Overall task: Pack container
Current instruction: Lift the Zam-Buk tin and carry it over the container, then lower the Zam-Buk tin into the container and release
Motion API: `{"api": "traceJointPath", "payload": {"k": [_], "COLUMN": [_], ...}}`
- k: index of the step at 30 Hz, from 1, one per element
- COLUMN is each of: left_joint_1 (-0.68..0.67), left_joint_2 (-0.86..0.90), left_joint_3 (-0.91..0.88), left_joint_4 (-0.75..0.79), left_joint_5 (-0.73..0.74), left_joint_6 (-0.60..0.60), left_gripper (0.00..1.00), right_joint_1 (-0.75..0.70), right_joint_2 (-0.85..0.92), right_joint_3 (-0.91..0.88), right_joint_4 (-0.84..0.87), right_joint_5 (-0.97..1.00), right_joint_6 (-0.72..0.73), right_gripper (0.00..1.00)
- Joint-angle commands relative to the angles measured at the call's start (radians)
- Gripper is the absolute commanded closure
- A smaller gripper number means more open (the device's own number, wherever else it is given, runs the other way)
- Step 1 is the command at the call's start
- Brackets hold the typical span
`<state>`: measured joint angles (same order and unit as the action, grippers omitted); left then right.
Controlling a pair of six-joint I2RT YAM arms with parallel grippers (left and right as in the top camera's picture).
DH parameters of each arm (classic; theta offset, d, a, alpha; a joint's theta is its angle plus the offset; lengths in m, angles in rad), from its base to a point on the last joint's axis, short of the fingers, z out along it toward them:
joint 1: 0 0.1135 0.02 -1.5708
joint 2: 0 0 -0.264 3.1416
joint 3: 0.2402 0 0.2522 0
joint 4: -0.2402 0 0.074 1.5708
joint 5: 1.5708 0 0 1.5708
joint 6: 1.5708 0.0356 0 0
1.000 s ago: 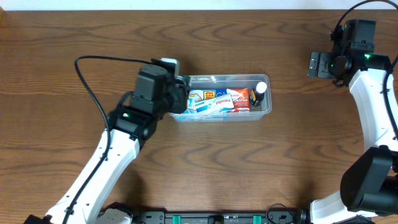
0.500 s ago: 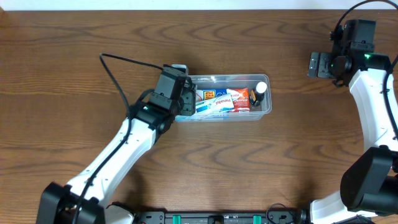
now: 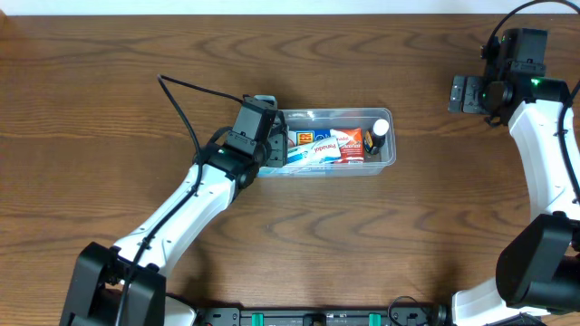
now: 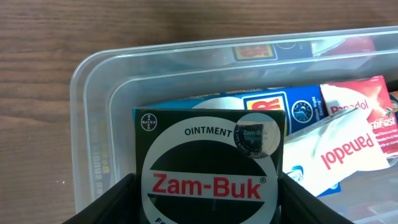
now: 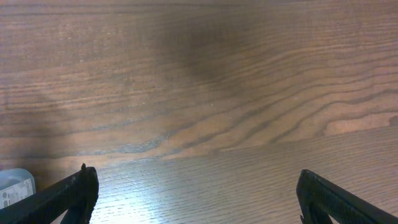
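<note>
Right, left gripper is clamped on the Zam-Buk box, over the left end of the container.
Fingers pinch the box by its side edges, label facing the wrist camera. Under it lie a blue box and a Panadol packet, so that end looks crowded. Risk: on release the box lands on the blue one, props against the wall or tips over the rim. Container sits mid-table. Right gripper is spread wide, empty, well off at the far right over the table.

Overhead, close left wrist: same container
</note>
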<state>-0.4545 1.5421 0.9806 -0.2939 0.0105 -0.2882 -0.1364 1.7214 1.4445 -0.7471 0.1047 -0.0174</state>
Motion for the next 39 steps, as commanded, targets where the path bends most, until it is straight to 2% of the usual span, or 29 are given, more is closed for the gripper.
{"api": "traceJointPath", "payload": {"k": [1,35,37,39], "left_joint_1": [-0.002,-0.001,-0.001,-0.001], "left_joint_2": [0.007,0.007,0.007,0.007], "left_joint_3": [0.021,0.020,0.020,0.020], "left_joint_4": [0.006,0.026,0.026,0.026], "left_joint_5": [-0.023,-0.109,-0.109,-0.109], "left_joint_6": [-0.003,0.018,0.018,0.018], "left_gripper": [0.36,0.35,0.33,0.27], "right_joint_1": [-0.005,-0.005,-0.005,-0.005], "right_joint_2": [-0.003,-0.003,-0.003,-0.003], "right_joint_3": [0.015,0.015,0.015,0.015], "right_joint_4": [-0.002,-0.002,-0.002,-0.002], "right_joint_5": [0.000,0.000,0.000,0.000], "right_joint_6": [0.013,0.013,0.013,0.013], "right_gripper": [0.01,0.01,0.01,0.01]}}
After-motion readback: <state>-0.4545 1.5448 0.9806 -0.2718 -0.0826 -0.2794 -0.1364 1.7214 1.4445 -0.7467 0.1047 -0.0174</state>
